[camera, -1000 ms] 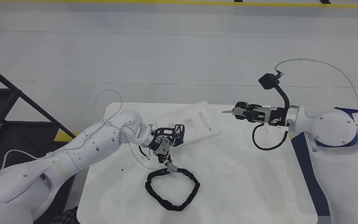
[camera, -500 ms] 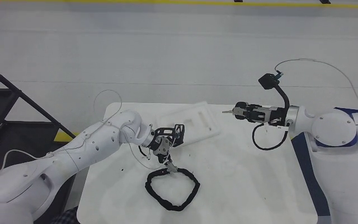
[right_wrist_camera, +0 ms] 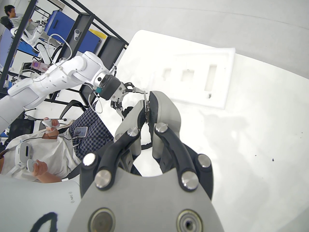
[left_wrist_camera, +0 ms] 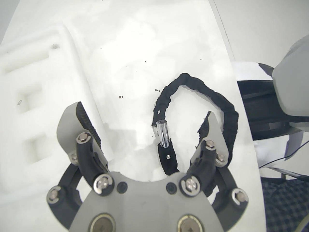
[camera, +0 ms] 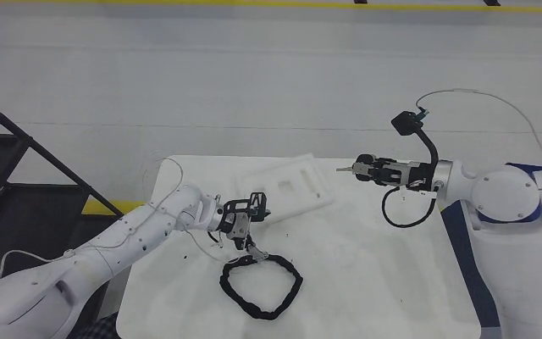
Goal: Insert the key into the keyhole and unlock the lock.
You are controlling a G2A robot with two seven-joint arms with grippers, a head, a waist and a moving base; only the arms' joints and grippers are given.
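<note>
The top view looks down from high overhead onto the whole table (camera: 381, 271), with the foam tray (camera: 292, 182) toward its far side. The left wrist view sits close beside the foam tray, facing the chain lock (left_wrist_camera: 217, 100). The right wrist view faces the foam tray from farther off. All three views share it.

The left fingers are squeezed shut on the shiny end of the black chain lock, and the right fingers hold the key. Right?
Not quite. The fingers of the left gripper are open, spread either side of the shiny end of the chain lock without squeezing it, as the left wrist view shows. The right gripper does hold the key.
</note>
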